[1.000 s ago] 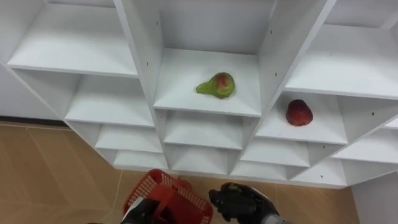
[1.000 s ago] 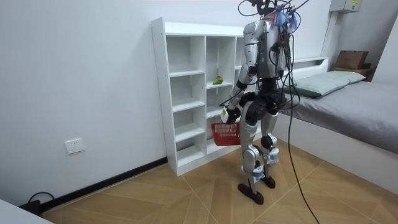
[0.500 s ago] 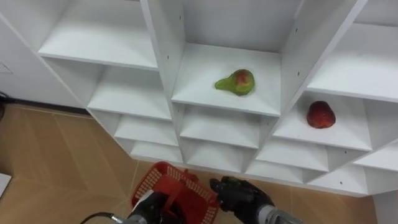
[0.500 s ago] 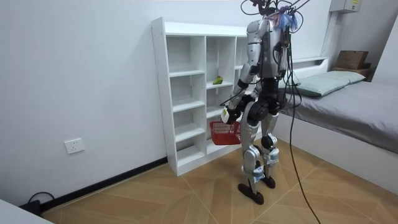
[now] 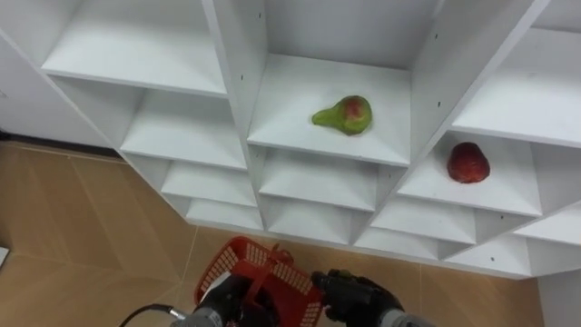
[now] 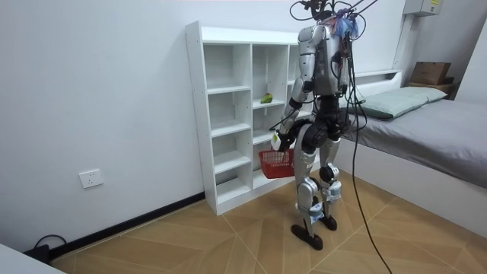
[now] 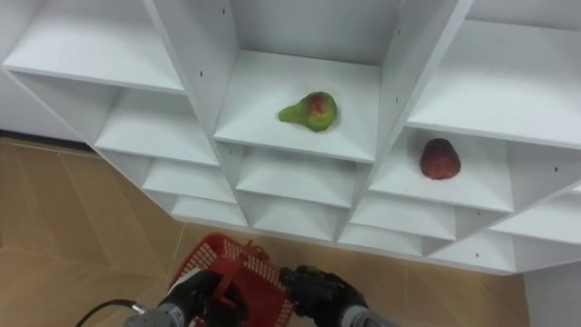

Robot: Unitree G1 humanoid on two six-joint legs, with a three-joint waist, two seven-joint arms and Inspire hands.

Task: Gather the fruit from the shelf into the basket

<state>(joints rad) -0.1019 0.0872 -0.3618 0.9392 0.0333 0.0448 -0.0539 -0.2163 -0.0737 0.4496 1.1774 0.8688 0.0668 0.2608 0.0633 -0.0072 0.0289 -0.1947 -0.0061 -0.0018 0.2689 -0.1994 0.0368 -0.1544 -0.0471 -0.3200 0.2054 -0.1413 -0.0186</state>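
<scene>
Pear [image 5: 343, 115] and red fruit [image 5: 467, 163] lie uncollected on neighbouring closet [image 5: 238, 82] shelves, while the left hand [image 5: 225, 298] — fingers curled round the handle — carries the red basket [image 5: 263, 268] low, presumably to receive them, and the right hand [image 5: 356, 295], fingers curled on nothing, hangs beside it.

a grey bed [image 6: 434, 133] stands on wooden floor [image 6: 228, 243], a socket [image 6: 90, 179] on the wall [image 6: 99, 84].

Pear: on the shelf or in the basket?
On the shelf: the pear lies on its side in the middle compartment, far above the red basket.
</scene>
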